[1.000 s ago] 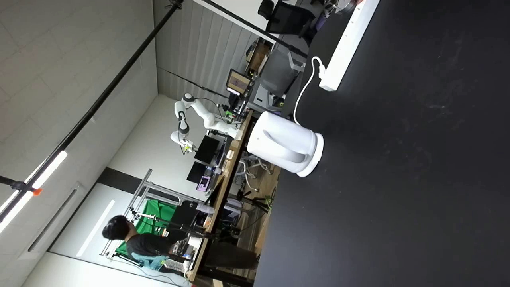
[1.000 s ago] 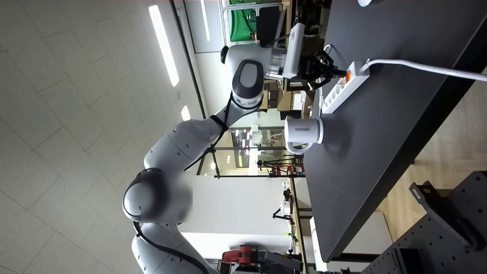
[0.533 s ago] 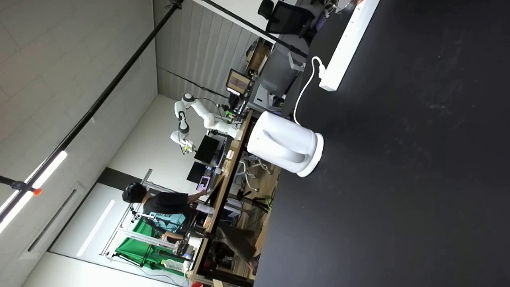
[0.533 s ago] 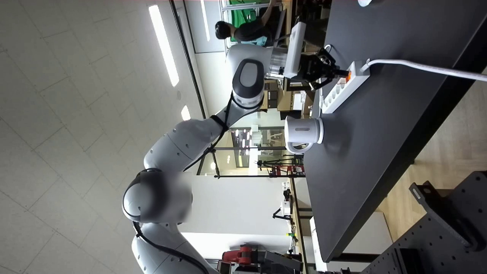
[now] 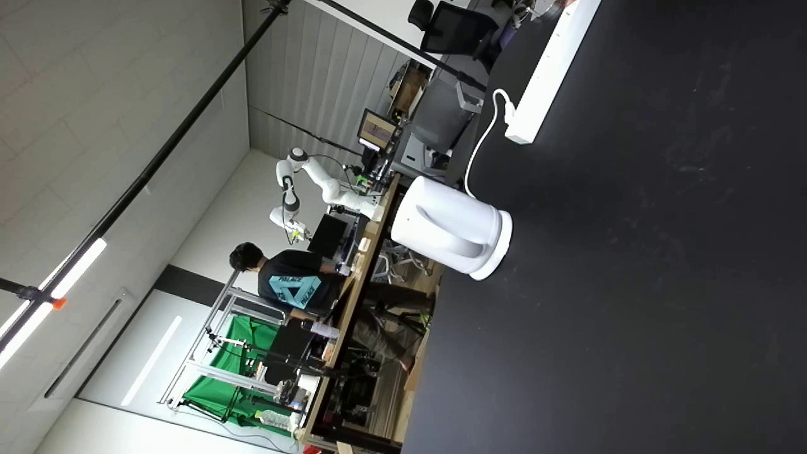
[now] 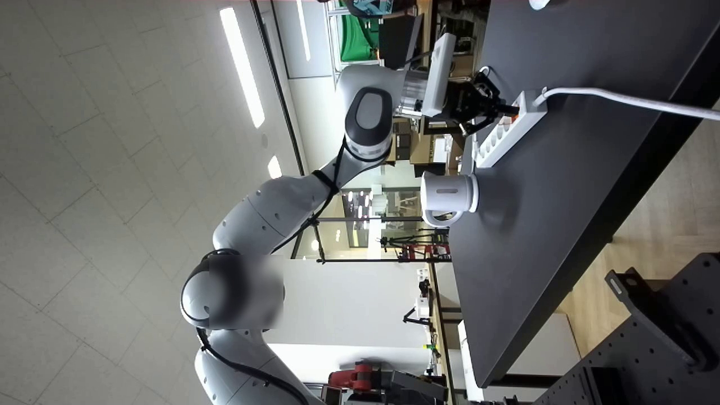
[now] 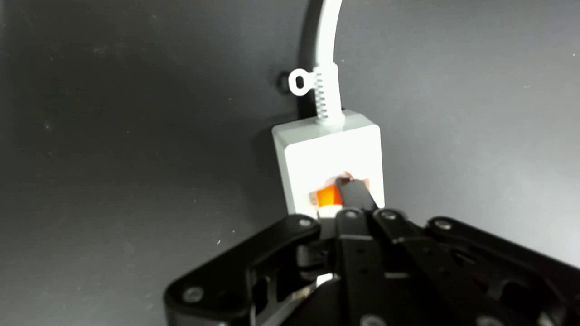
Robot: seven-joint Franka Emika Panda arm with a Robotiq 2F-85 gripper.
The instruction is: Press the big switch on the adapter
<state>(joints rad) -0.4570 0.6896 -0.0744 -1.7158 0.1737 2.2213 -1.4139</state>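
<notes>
Clearly, the claw is narrow, its fingers together, I suppose to make one firm tip for pressing the orange switch. Below it lies the adapter, flat on the dark table; whether the tip touches, I cannot tell.

Adapter on table, pincer at its switch, kettle near other end

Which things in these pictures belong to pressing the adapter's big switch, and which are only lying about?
For the job:
white adapter
its orange switch, partly hidden; pressed or not, I cannot tell
claw, shut, its tip at the switch

Not needed:
white kettle, near the adapter
background robot arm
black office chair
</notes>
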